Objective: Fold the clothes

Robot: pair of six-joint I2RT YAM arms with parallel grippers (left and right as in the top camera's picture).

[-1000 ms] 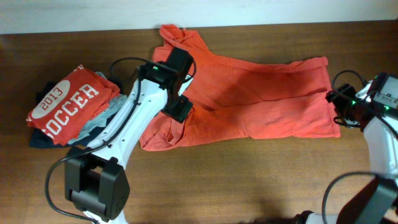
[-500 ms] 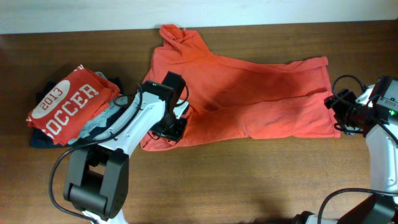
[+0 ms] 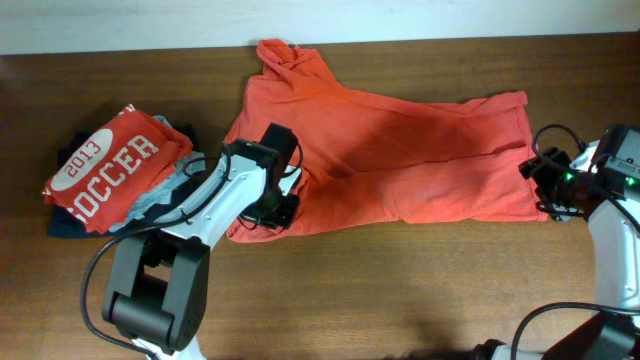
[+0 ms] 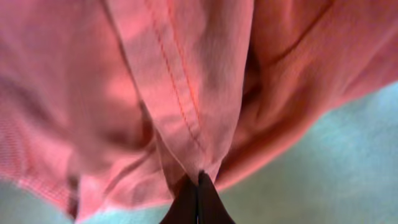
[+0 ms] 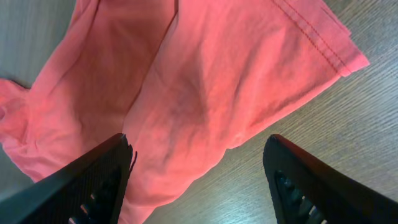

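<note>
T-shirt (image 3: 400, 150), orange-red, lies spread across the middle of the table (image 3: 400, 290), bunched at its far-left end. Left gripper (image 3: 281, 208) sits on the shirt's near-left edge; right gripper (image 3: 546, 186) at the right hem. Folded stack (image 3: 150, 200) topped by a red 2013 SOCCER shirt (image 3: 100, 170) lies at far left.

Left wrist: left gripper (image 4: 198, 186) pinched tight on a stitched fold of T-shirt (image 4: 186, 81).

Right wrist: right gripper (image 5: 198, 143) spread wide over the T-shirt (image 5: 205, 74) hem corner and table (image 5: 348, 124).
</note>
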